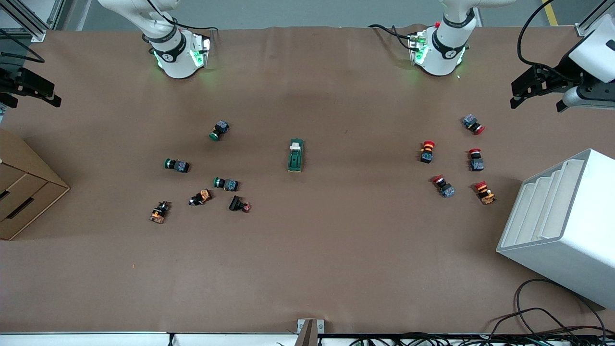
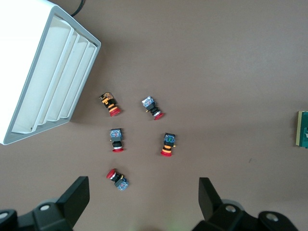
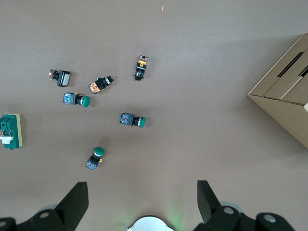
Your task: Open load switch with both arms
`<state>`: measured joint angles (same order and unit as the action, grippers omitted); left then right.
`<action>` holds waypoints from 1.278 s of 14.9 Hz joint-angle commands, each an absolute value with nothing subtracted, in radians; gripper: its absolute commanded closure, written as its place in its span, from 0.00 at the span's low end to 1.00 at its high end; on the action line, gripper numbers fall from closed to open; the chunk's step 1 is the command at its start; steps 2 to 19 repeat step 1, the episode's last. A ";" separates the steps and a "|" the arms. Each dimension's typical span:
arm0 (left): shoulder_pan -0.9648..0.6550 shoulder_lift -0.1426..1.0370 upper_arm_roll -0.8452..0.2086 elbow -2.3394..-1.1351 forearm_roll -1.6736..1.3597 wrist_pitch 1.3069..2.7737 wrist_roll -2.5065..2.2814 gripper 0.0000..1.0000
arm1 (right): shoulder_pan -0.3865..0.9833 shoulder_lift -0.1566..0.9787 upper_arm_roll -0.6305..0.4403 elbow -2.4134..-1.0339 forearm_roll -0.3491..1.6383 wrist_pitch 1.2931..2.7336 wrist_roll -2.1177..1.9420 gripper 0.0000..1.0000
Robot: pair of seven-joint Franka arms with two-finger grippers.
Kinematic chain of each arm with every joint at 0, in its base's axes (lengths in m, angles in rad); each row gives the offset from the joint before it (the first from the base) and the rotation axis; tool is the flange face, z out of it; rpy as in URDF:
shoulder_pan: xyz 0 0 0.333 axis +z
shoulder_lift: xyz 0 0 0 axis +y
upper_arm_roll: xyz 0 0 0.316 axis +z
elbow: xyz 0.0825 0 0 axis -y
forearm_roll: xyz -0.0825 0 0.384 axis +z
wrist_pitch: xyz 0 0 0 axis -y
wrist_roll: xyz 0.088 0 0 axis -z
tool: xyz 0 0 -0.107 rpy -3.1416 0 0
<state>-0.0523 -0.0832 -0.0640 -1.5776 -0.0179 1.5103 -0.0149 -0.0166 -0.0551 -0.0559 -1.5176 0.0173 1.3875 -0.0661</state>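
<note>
Lying flat mid-counter, the load switch (image 1: 296, 155) sits alone w/ its white tab at the end toward the arms' bases, well apart from both button clusters; nothing touches it. Both arms wait up high at opposite ends of the counter (image 1: 307, 269). The left gripper (image 1: 533, 89) hangs over the counter edge at the left arm's end, fingers spread wide & empty; in the left wrist view the gripper (image 2: 144, 195) shows both black fingers (image 2: 77, 195) parted w/ bare counter between them. The right gripper (image 1: 29, 89) hangs over the edge at the right arm's end, near the cardboard box (image 1: 24, 187); in the right wrist view the gripper (image 3: 143, 199) is likewise spread & holding nothing. Five red push buttons (image 1: 426, 151) lie scattered toward the left arm's end, near the white slotted rack (image 1: 567, 226), which stands nearer the front camera than they do. Toward the right arm's end lie three green push buttons (image 1: 218, 130), plus two orange-bodied parts (image 1: 200, 197) & one black part (image 1: 239, 204), all nearer the front camera than the green ones. The switch shows at the frame edge in both wrist views (image 2: 303, 129) (image 3: 10, 131). Cables (image 1: 543, 317) trail at the counter's near corner by the rack.
</note>
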 commanded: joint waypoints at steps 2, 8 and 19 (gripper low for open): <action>-0.055 -0.072 -0.061 -1.548 -0.025 1.500 -0.015 0.00 | -0.015 -0.095 -0.054 -1.565 0.015 1.413 -0.055 0.00; -0.055 -0.072 -0.061 -1.548 -0.025 1.500 -0.015 0.00 | -0.015 -0.095 -0.054 -1.565 0.015 1.413 -0.055 0.00; -0.055 -0.072 -0.061 -1.548 -0.025 1.500 -0.015 0.00 | -0.015 -0.095 -0.054 -1.565 0.015 1.413 -0.055 0.00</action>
